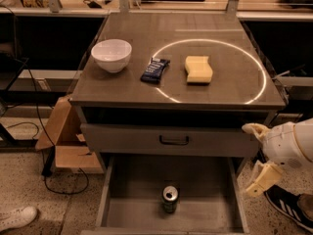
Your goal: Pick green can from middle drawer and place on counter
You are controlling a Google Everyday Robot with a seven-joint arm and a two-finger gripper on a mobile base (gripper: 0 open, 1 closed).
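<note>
beside the middle drawer [132,202], gripper [252,159] — green can [170,199] upright, silver-topped.

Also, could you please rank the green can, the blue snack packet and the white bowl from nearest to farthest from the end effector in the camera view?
The end effector hangs open beside the right of the middle drawer.
1. green can: on the drawer floor, to its lower left.
2. blue snack packet: on the counter, near the middle.
3. white bowl: at the counter's left end.

Green can [170,199] in grey middle drawer [208,212]; cream jaws right of the drawer.
</note>
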